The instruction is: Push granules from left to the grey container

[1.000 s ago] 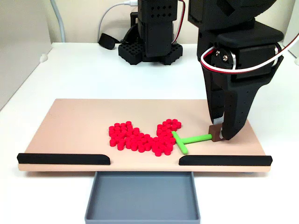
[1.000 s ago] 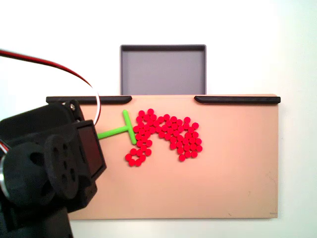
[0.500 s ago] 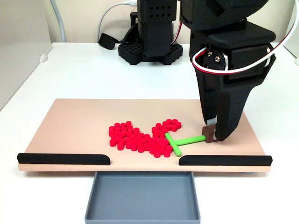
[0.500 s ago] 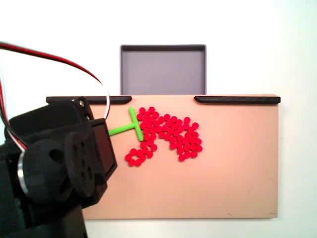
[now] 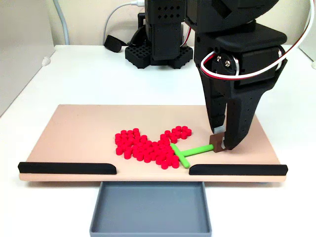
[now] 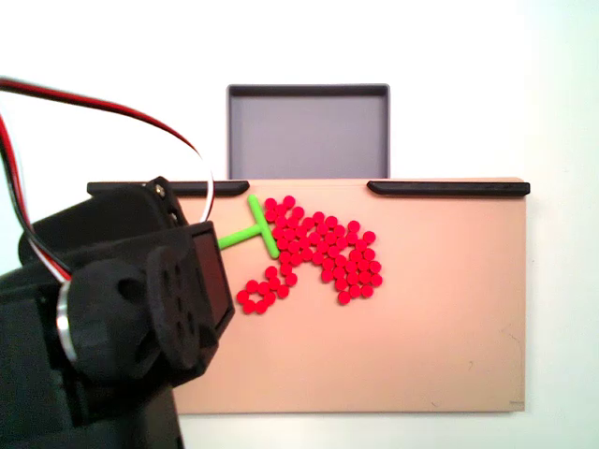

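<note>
In both fixed views the red granules (image 5: 148, 145) (image 6: 323, 253) lie in a loose cluster on the tan board (image 5: 74, 138), close to the gap between the black strips. The grey container (image 5: 150, 210) (image 6: 309, 131) sits empty just beyond that gap, against the board's edge. My gripper (image 5: 223, 141) points down at the right of the cluster, shut on the brown end block of a green T-shaped pusher stick (image 5: 190, 152) (image 6: 253, 229). The stick's crossbar touches the granules' right side. In a fixed view the arm's body (image 6: 122, 318) hides the fingertips.
Two black strips (image 5: 66, 168) (image 5: 238, 170) edge the board's front, leaving a gap over the container. The arm's base (image 5: 158, 52) and cables stand behind the board on the white table. The board's left part is bare.
My gripper moved left and slightly toward the board's front edge with the stick. The crossbar pushed the nearest granules closer together and toward the gap.
</note>
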{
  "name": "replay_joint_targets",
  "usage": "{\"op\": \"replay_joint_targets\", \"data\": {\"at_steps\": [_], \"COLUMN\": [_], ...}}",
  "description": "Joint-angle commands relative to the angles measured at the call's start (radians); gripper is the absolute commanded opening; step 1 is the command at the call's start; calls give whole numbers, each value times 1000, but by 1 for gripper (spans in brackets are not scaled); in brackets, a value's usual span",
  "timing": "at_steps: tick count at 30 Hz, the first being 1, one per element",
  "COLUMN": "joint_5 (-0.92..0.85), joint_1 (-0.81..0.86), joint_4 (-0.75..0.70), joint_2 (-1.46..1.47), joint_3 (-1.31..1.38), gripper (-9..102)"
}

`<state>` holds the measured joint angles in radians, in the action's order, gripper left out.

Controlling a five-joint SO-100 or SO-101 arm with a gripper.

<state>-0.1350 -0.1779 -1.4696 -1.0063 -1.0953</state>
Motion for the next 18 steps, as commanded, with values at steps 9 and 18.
{"op": "replay_joint_targets", "data": {"at_steps": [9, 18], "joint_5": [-48, -86], "joint_1": [23, 31], "joint_4": [-5, -5], "joint_2": [5, 6], "joint_3": [9, 8], "gripper": [0, 0]}}
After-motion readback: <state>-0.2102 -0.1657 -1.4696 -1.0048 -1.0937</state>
